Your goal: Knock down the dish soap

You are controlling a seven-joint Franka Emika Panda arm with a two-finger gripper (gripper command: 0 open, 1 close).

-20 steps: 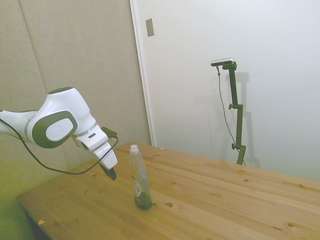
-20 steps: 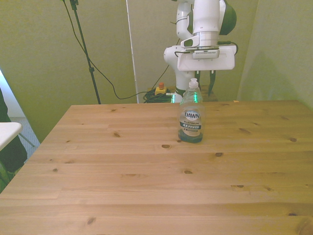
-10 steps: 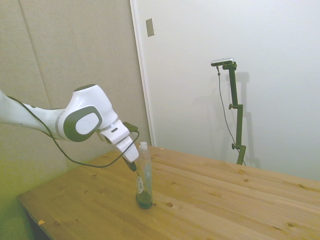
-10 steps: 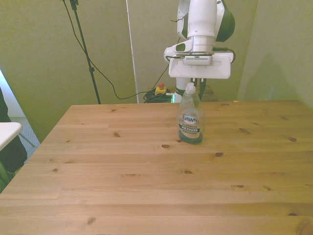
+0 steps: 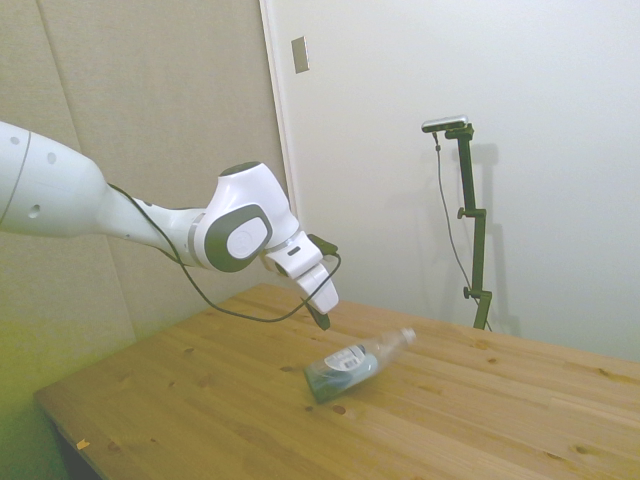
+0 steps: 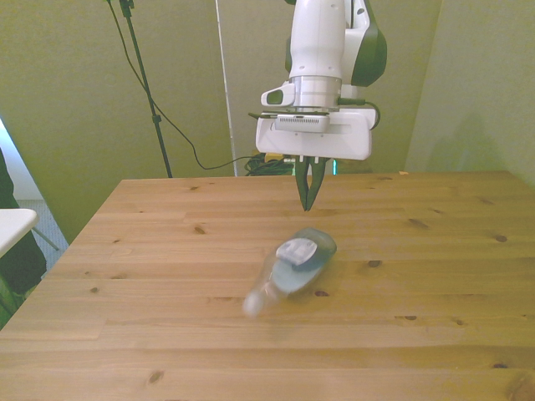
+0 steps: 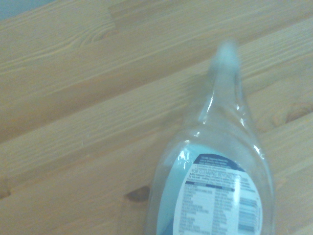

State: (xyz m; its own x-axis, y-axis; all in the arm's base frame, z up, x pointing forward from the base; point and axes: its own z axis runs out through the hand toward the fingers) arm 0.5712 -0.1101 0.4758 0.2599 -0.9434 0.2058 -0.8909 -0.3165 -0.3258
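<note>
One bottle (image 5: 352,363) is seen on the desk (image 5: 480,420), and nothing else lies on the wood. It is a slim bottle of clear plastic with a white cap, a small white label on the upward side, and dark green liquid gathered at its base. The bottle is tipped far over, nearly on its side; in the side view its base is on the wood while the neck and cap appear slightly raised. In the front view the bottle (image 6: 292,267) is near the middle of the desk (image 6: 125,334), its base toward the far edge and its cap, blurred, pointing toward the near edge and a little toward the front view's left. In the wrist view the bottle (image 7: 215,186) is seen from close by, with fine print on the label and the cap out of focus over the planks (image 7: 73,122).

One hand (image 6: 308,203) is seen, above and behind the base of the bottle, clear of it and not touching the wood. Its two dark fingers are pressed together to a point, with nothing between them. In the side view the hand (image 5: 323,323) hangs well above the desk, beside the bottle's base, on the single white arm (image 5: 240,225).

A dark cable (image 5: 230,310) is looped under the arm's wrist.
</note>
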